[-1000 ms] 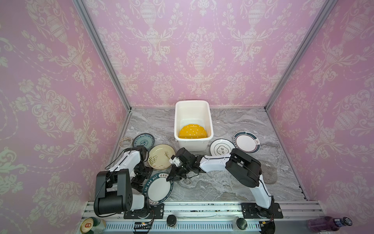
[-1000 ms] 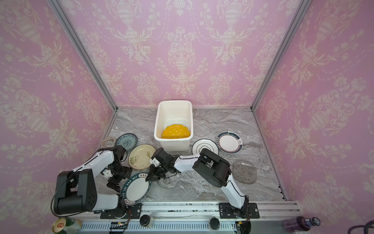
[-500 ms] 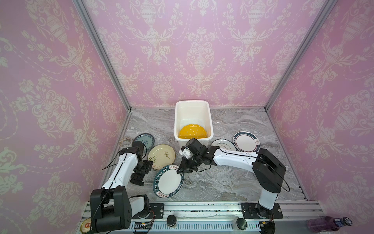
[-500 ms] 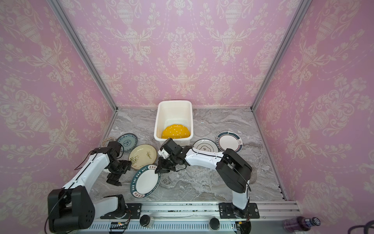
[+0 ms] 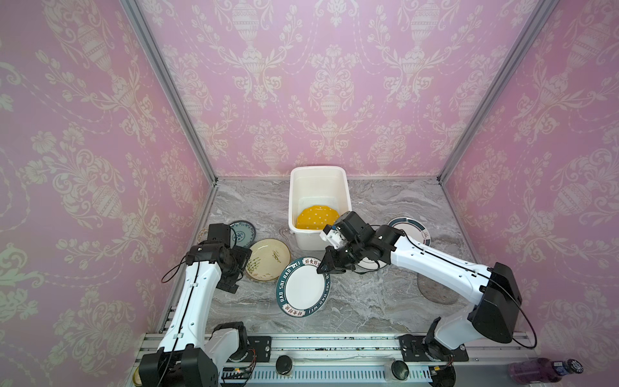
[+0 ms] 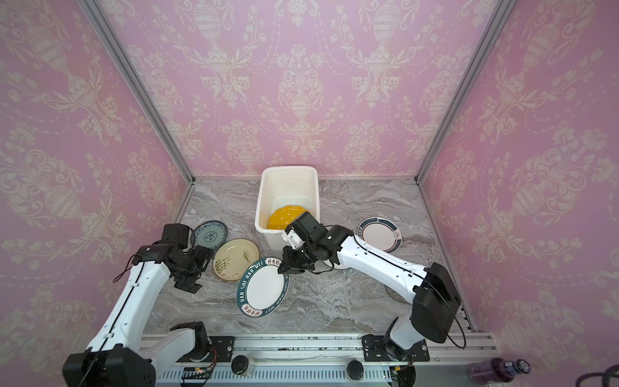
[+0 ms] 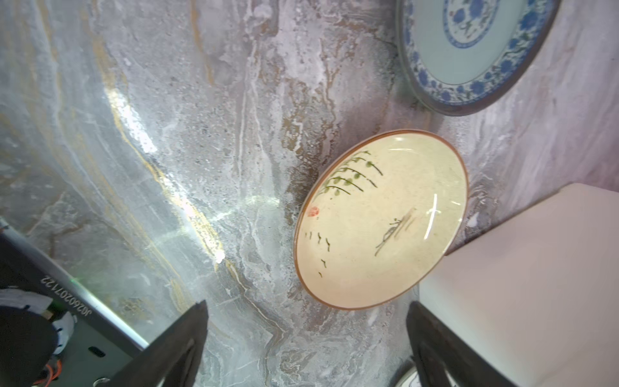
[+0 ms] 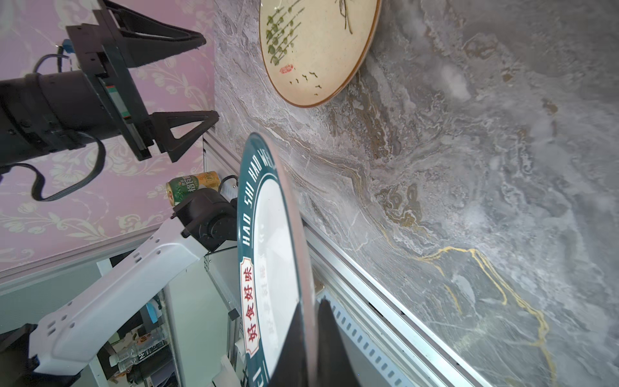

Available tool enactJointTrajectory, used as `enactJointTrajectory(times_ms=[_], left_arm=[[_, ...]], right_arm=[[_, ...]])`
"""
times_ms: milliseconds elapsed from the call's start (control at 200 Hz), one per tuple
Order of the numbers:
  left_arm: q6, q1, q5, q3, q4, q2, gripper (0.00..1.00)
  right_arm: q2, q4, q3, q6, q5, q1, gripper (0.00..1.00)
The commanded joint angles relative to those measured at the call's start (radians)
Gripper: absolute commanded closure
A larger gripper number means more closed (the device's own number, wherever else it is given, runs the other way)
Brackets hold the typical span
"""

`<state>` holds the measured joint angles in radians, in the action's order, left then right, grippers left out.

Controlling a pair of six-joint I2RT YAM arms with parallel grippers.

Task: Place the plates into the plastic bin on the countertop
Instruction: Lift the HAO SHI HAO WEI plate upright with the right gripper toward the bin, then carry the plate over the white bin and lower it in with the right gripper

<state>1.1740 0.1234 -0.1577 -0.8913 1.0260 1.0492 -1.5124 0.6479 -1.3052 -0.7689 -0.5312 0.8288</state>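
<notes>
My right gripper (image 5: 326, 264) (image 6: 284, 266) (image 8: 310, 301) is shut on the rim of a white plate with a dark teal lettered rim (image 5: 303, 286) (image 6: 263, 286) (image 8: 268, 241). It holds this plate tilted above the countertop (image 5: 368, 301), in front of the plastic bin (image 5: 318, 169) (image 6: 289, 168). A yellow white-dotted plate (image 5: 316, 217) lies in the bin. My left gripper (image 5: 241, 268) (image 7: 306, 303) (image 8: 211, 78) stands open and empty beside a cream plate (image 5: 268, 259) (image 7: 382, 221). A blue-patterned plate (image 5: 243, 233) (image 7: 469, 50) lies behind it.
A white plate with a ringed rim (image 5: 410, 231) lies right of the bin. Another white plate (image 5: 368, 264) is partly hidden under the right arm. A clear grey glass plate (image 5: 435, 291) sits at the front right. The metal rail (image 5: 335, 341) edges the front, with a purple bottle (image 5: 542, 370) beyond.
The right gripper has carried the lettered plate up, to the right and toward the bin. The left gripper has drawn away from that plate toward the cream plate, still open.
</notes>
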Motion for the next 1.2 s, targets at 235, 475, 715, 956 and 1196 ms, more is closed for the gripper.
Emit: enactJointTrajectory(times_ms=[235,475,715,956,1196], left_arm=[[-0.151,-0.006,-0.274,-0.104,-0.317,-0.007,0.01],[-0.213,-0.025,-0.409,-0.155,-0.545,0.001,0.01],[-0.320,-0.139,-0.401,-0.210,-0.699,0.027,0.01],[-0.512,-0.245,-0.358,-0.305,-0.630,0.107,0.01],[-0.574,-0.257,-0.348,-0.302,-0.607,0.135,0.01]], right_arm=[[0.103,0.214,-0.226,0.082,0.023,-0.132,1.00],[0.114,0.281,-0.371,0.103,0.034,-0.315,1.00],[0.065,0.293,-0.500,0.128,0.127,-0.420,1.00],[-0.043,0.349,-0.631,0.214,0.226,-0.431,1.00],[-0.184,0.363,-0.719,0.235,0.311,-0.430,1.00]])
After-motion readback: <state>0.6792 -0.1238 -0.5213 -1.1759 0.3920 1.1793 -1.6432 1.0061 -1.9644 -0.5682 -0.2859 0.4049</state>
